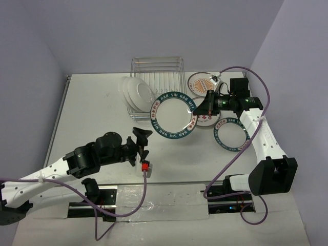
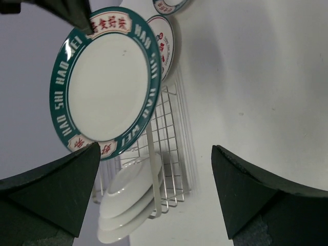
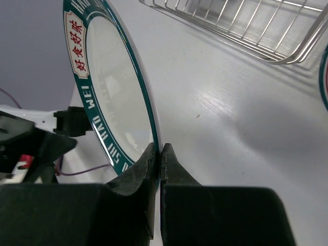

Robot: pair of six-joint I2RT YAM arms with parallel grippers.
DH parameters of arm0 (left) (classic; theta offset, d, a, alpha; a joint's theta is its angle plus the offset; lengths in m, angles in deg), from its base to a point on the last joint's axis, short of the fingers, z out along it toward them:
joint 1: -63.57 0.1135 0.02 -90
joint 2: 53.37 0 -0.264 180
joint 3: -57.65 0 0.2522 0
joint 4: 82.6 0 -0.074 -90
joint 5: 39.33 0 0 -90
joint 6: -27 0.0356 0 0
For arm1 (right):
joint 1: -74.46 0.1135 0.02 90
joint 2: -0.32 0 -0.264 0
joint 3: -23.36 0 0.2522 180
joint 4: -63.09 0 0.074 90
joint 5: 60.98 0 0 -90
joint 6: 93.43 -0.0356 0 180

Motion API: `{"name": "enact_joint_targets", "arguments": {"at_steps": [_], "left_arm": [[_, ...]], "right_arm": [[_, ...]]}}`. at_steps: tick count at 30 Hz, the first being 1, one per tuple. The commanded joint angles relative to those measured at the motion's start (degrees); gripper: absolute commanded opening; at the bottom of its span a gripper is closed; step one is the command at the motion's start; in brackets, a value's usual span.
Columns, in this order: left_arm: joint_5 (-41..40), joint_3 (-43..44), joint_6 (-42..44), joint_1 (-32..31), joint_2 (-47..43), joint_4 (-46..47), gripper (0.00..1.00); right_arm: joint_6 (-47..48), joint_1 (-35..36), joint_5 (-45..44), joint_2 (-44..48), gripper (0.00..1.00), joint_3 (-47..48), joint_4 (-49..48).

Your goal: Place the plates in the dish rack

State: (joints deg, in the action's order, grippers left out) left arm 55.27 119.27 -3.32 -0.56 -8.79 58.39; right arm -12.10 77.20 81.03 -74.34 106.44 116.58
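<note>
My right gripper (image 1: 201, 108) is shut on the rim of a teal-rimmed white plate (image 1: 174, 116) and holds it face up above the table, just in front of the wire dish rack (image 1: 163, 70). In the right wrist view its fingers (image 3: 160, 149) pinch the plate's rim (image 3: 110, 87). Three plates with plain white undersides (image 1: 134, 92) lean together in the rack's near left part; they also show in the left wrist view (image 2: 128, 200). My left gripper (image 1: 142, 140) is open and empty, in front of the held plate (image 2: 107, 82).
Three more plates lie flat on the table to the right: one with an orange centre (image 1: 201, 82), one with red lettering (image 1: 206, 118) partly under the right gripper, and a teal-rimmed one (image 1: 231, 135). The table's left edge (image 1: 60, 110) has a raised rail.
</note>
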Motion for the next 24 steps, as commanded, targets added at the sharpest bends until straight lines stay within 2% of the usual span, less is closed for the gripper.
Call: {"name": "enact_joint_targets", "arguments": {"at_steps": [1, 6, 11, 15, 18, 19, 21, 22, 23, 24], "left_arm": [[-4.25, -1.01, 12.98, -1.78, 2.17, 4.25, 0.97], [-6.79, -2.59, 18.18, -2.39, 6.48, 8.28, 0.92], [-9.61, -5.84, 21.26, -2.39, 9.73, 19.51, 0.87], [-10.67, -7.34, 22.32, -2.39, 11.41, 23.14, 0.80], [-10.58, -7.51, 22.06, -2.39, 12.29, 24.29, 0.63], [-10.66, -7.43, 21.27, -2.39, 12.81, 24.72, 0.50], [-11.02, -6.64, 20.22, -2.39, 13.34, 24.73, 0.36], [-11.63, -6.29, 18.82, -2.48, 13.86, 24.64, 0.17], [-12.15, -5.50, 17.85, -2.57, 14.04, 24.73, 0.06], [-12.59, -4.88, 16.71, -2.74, 14.22, 26.29, 0.00]], "right_arm": [[-6.45, 0.25, 6.34, 0.56, 0.00, 1.52, -3.51], [-7.07, 0.77, 7.93, 0.91, 0.00, 0.56, -3.16], [-6.54, 3.23, 5.92, 1.88, 0.00, -1.55, -2.55], [-6.01, 4.73, 5.47, 1.62, 0.00, -1.47, -2.11], [-5.83, 5.43, 5.65, 1.35, 0.00, -0.59, -1.85], [-5.84, 5.69, 5.73, 1.26, 0.00, -0.33, -1.67], [-5.31, 5.78, 5.82, 1.09, 0.01, 0.11, -1.14], [-5.05, 5.87, 5.82, 1.00, 0.07, 0.55, -0.97], [-4.70, 5.78, 5.91, 0.91, 0.13, 0.73, -0.70], [-4.52, 5.87, 5.82, 0.91, 0.27, 0.99, -0.53]]}}
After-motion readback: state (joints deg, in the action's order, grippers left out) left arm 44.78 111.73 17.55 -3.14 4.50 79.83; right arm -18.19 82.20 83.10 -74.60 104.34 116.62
